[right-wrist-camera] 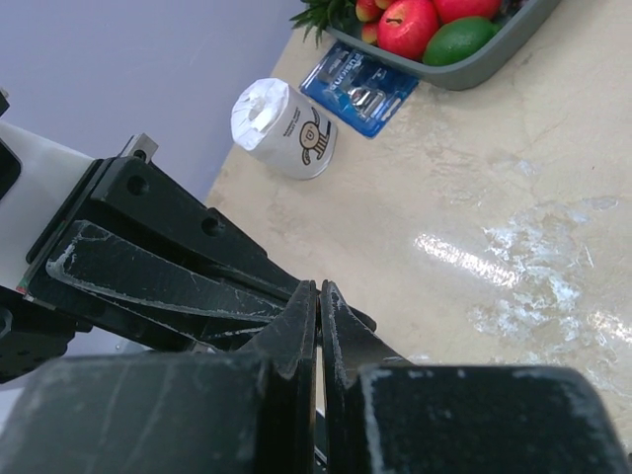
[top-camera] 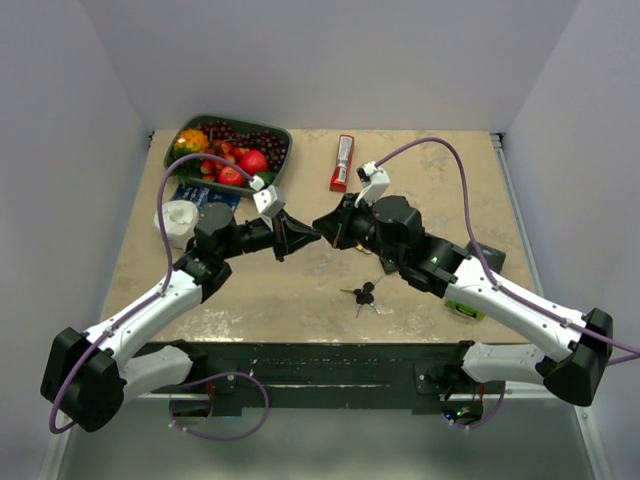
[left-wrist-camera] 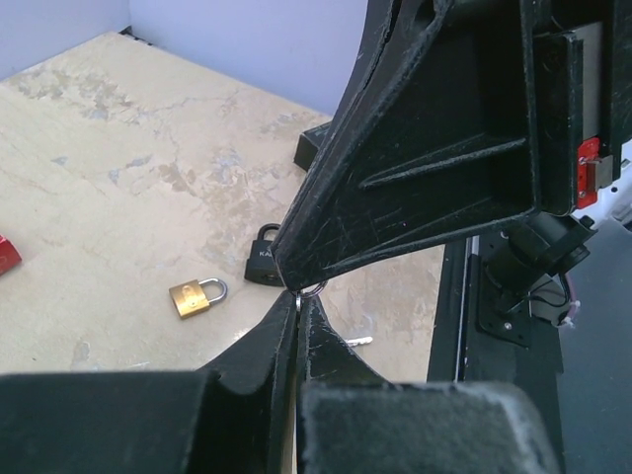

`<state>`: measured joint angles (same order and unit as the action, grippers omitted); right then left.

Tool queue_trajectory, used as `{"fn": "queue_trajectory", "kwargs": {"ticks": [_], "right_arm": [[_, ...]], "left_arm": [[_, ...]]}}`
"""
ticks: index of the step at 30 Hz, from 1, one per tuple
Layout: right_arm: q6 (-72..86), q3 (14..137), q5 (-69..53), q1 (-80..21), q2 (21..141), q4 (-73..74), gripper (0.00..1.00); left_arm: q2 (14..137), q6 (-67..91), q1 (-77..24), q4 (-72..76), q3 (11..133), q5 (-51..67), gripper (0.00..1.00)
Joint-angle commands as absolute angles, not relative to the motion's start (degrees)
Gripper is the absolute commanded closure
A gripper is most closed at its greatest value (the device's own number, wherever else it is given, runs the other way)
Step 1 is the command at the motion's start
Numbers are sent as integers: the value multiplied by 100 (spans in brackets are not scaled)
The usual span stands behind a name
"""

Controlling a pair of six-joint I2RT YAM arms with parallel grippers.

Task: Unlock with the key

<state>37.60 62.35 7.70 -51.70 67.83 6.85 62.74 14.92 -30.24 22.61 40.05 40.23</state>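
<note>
Table (top-camera: 250, 290): work surface. Left gripper (top-camera: 308, 238), right gripper (top-camera: 324, 228): both pressed together, tips meeting above table centre, probably passing something small; thin ring (left-wrist-camera: 312, 288) at junction, grip on it unclear. Black padlock (left-wrist-camera: 263, 255), brass padlock (left-wrist-camera: 197, 297): side by side on table, untouched. Key (top-camera: 362, 295): bunch on table near front edge, clear of both claws.

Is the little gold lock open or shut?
Shut, it seems: the brass padlock lies flat on the table, and both ends of its silver loop meet the body.
</note>
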Motion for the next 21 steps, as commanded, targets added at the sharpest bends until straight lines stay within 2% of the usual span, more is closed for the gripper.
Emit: {"fn": "queue_trajectory", "kwargs": {"ticks": [1,8,11,12,14,17,21], "right_arm": [[3736,6364,1064,-5010,6416,905,100],[3210,6135,124,-4544,6188,1274,99],[2849,6047,18,-4517,5968,1441,74],[2778,6003,18,-4509,5898,1468,53],[2585,5968,26,-4509,5697,1546,31],[2217,5906,-305,-4509,5494,1547,23],[1767,5749,-981,-4509,5589,1450,27]], "left_arm": [[6249,1109,-3085,2058,4016,4008,100],[6635,80,-3225,302,4579,4464,100],[6706,-237,-3261,-182,4667,4587,100],[6732,-350,-3269,-298,4728,4631,100],[6767,-456,-3278,-596,4790,4737,100],[6882,-641,-3278,-947,4930,4982,100],[7075,-843,-3287,-1344,5150,5361,100]]}}
